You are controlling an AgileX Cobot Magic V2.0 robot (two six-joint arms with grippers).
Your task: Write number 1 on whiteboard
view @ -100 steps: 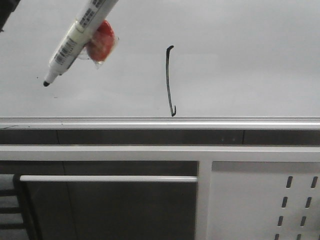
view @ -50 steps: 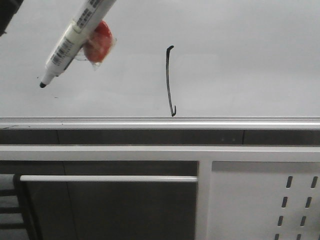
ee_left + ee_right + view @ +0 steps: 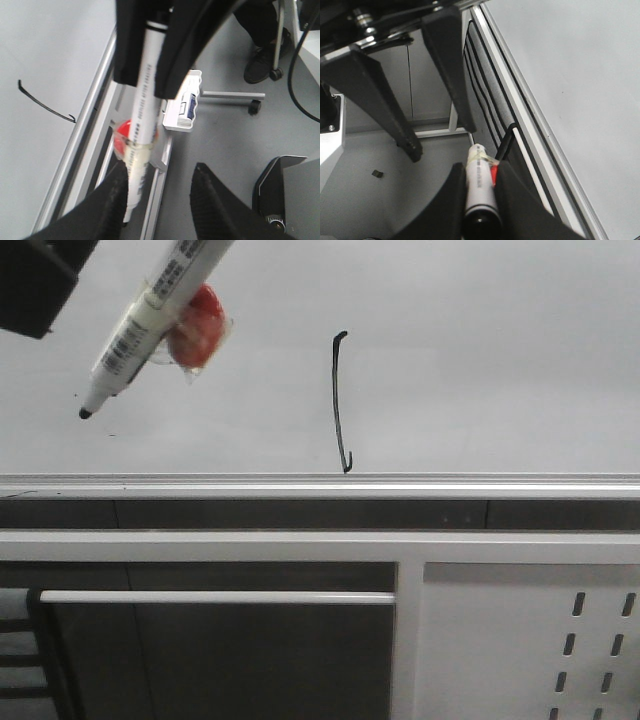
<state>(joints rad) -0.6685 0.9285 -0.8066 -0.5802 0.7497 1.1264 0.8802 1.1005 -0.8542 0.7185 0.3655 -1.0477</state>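
Number 1 [image 3: 340, 405] drawn on whiteboard [image 3: 480, 360], task looks done. I see right gripper [image 3: 481, 187] pinching marker [image 3: 140, 335], tip lifted clear, left of stroke. Left gripper [image 3: 157, 197] spread, moving in to take the marker.

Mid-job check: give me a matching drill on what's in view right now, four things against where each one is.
Things:
1. the number 1
2. marker pen
3. red piece
4. slotted grey panel

Places:
a. below the whiteboard, at the lower right of the front view
b. against the pen's barrel
c. on the whiteboard, lower end just above the silver edge strip
d. clamped in the right gripper, tip to the left of the stroke in the front view

Pairs: 1-c, 2-d, 3-b, 4-a
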